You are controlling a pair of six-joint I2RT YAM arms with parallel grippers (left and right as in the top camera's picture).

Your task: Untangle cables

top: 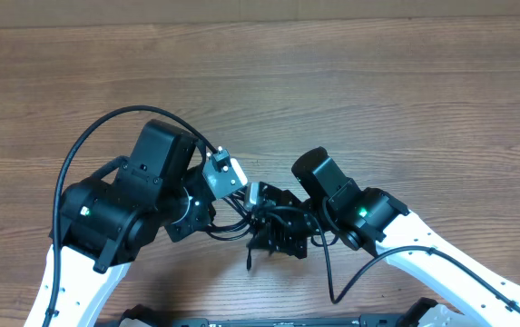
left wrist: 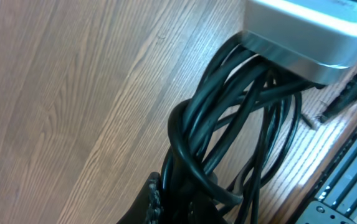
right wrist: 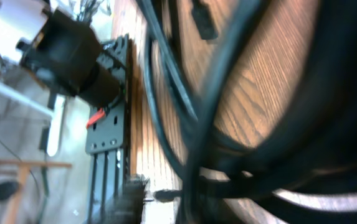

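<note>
cables (top: 241,227) on table (top: 350,82) toward 6 o'clock; left gripper (top: 244,193) at their 10 o'clock, right gripper (top: 273,225) at 3.

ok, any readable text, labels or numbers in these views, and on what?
No readable text in any view.
Silver housing above the cables: no marking visible.
Black slotted plate: blurred, no lettering to make out.
Green lights on the arms: lights only, no characters.

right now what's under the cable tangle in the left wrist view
The wooden table shows beneath and between the looped black cables. Anything under the knot is covered by the cords.
</note>
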